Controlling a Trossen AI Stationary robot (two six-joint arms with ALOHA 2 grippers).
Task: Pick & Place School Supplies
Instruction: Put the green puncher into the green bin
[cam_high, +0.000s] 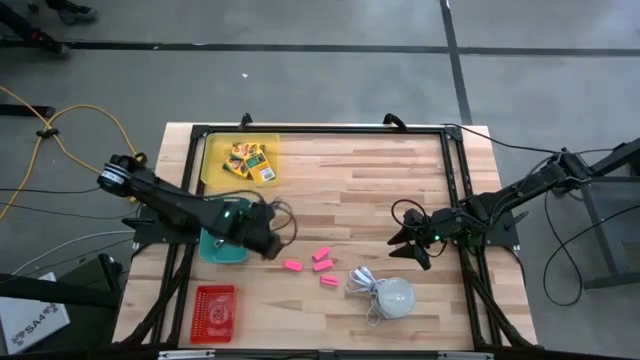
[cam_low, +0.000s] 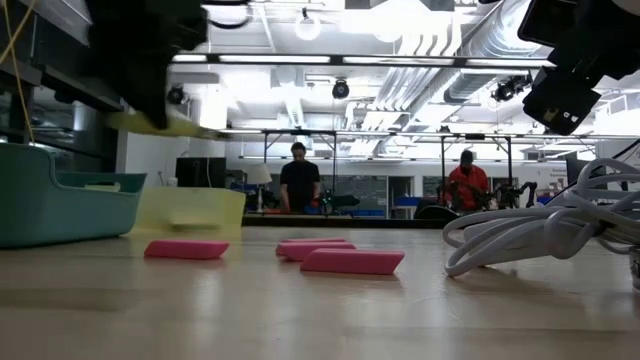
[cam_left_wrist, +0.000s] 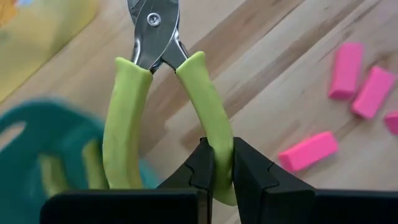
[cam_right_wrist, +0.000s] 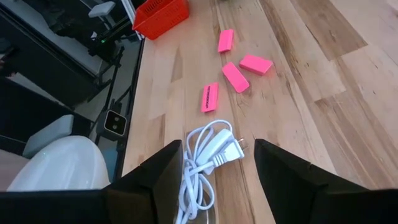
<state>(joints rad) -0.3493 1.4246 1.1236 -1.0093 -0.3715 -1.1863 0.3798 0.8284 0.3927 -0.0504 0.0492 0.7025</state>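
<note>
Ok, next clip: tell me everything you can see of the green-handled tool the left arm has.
The green-handled tool looks like small pliers or snips: two curved lime-green grips, rubbery-looking, meeting at shiny metal blades joined by one rivet. The left gripper has its jaws shut on one grip only; the other grip hangs free beside it. The tool is lifted off the wooden table, metal end pointing away from the wrist, above the edge of the teal bin. Nothing else touches it.

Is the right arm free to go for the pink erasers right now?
Probably yes. The right pincer is open and empty, with bare wood between it and the erasers. The white cord lies below it, to one side of that path. The left pincer holds the green-handled tool.
</note>
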